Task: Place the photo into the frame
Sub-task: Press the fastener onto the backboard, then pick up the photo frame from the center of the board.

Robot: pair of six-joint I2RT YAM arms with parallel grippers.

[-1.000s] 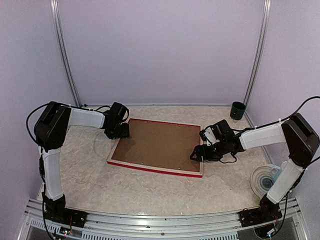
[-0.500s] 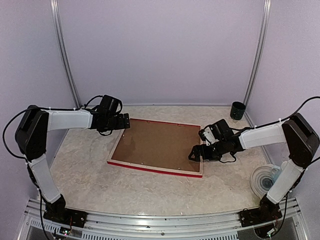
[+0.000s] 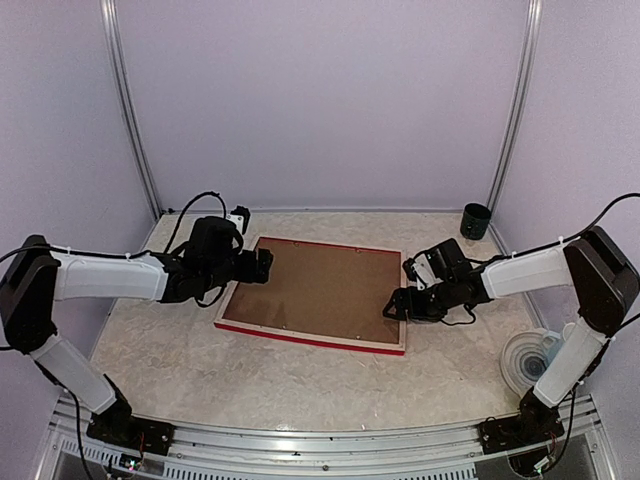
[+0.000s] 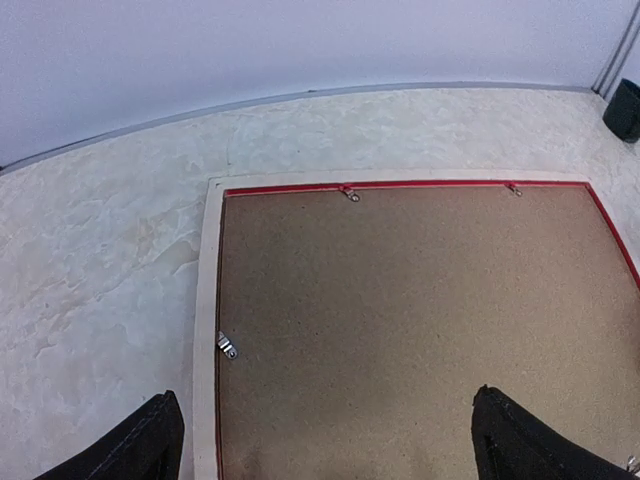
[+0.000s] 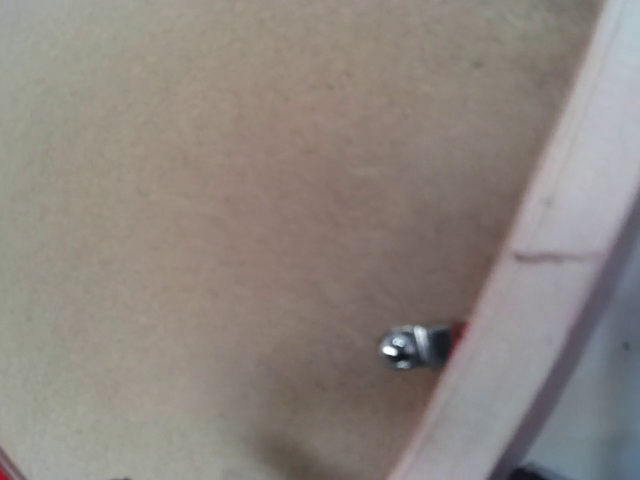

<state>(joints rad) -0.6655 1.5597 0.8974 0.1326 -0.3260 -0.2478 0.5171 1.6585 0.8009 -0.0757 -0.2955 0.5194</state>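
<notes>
Frame [image 3: 310,339] lies face down mid-table [image 3: 200,375], brown backing panel [image 3: 320,290] seated in it. Top view: left gripper [image 3: 262,266] at the frame's left edge, right gripper [image 3: 398,305] over its right edge. Left wrist view alone shows the left fingers [image 4: 150,440] spread wide over the panel, gripping nothing. Right wrist view adds a metal clip [image 5: 408,346] against the pale rim [image 5: 545,260], but no fingers; right jaws' state unclear.

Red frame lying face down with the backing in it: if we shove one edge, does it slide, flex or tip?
Probably slides flat: the frame lies flush on the table, too low to tip. Likely stiff, since its rails look straight and the backing panel sits flat inside. The small metal clips might snag a push from above.
</notes>
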